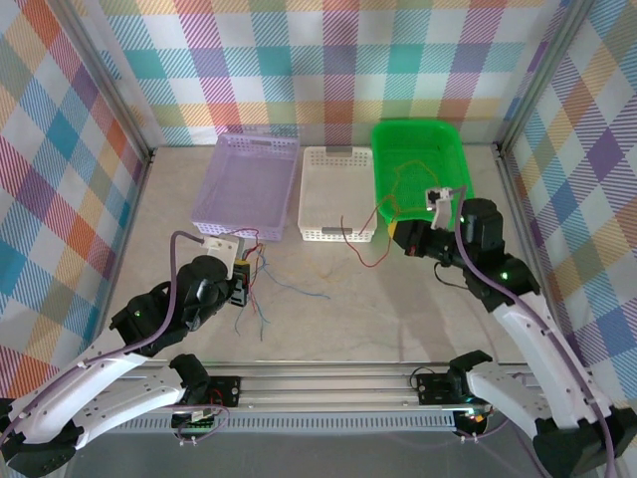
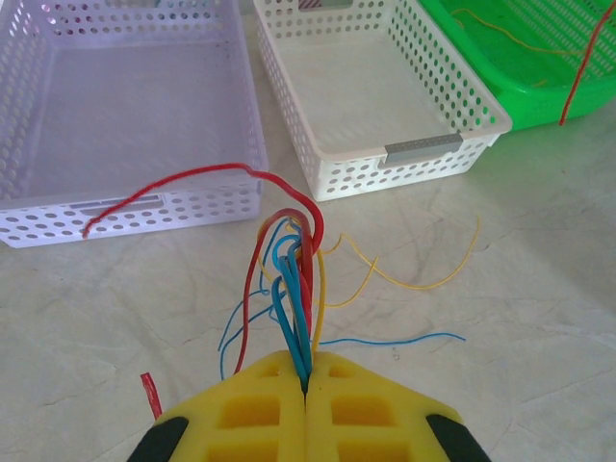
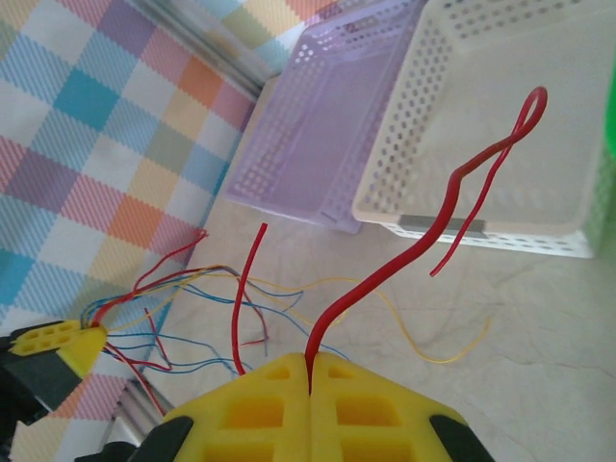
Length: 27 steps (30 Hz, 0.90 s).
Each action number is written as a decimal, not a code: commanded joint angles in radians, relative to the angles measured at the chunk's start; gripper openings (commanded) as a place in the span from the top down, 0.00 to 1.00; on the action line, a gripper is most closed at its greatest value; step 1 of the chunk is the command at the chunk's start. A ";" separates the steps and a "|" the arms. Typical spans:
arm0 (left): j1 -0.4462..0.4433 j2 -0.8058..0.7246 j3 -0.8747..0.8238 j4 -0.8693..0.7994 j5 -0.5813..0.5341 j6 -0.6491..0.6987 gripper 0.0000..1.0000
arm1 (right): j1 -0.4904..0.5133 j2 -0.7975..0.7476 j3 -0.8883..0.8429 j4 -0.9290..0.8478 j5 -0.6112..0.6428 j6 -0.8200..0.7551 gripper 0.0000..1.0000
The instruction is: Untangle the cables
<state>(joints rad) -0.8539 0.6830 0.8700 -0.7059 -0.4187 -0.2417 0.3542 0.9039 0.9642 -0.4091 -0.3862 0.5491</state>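
Observation:
My left gripper (image 1: 242, 271) (image 2: 306, 373) is shut on a bundle of thin cables (image 2: 294, 279), blue, red and yellow, which fan out over the table (image 1: 261, 294) in front of the purple basket. One red cable (image 2: 183, 183) arcs from the bundle toward that basket's front wall. My right gripper (image 1: 400, 239) (image 3: 310, 364) is shut on a single red cable (image 3: 423, 241), which rises in a curve and loops at its top. In the top view this red cable (image 1: 360, 244) hangs in front of the white basket. The left gripper's yellow fingertip (image 3: 58, 342) shows in the right wrist view.
Three baskets stand in a row at the back: purple (image 1: 257, 142), white (image 1: 336, 235) and green (image 1: 413, 126). A yellow-orange wire (image 1: 406, 174) lies in the green one. Plaid walls close in the table on three sides. A rail (image 1: 328, 378) runs along the near edge.

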 commanded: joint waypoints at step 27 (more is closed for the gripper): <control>0.010 -0.054 -0.016 -0.010 -0.027 0.018 1.00 | 0.230 1.061 1.065 -0.105 -0.129 -0.025 1.00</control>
<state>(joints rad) -0.8536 0.6449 0.8661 -0.7078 -0.4301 -0.2413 0.5613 1.8961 1.9385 -0.4515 -0.4839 0.5373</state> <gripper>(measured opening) 0.040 0.042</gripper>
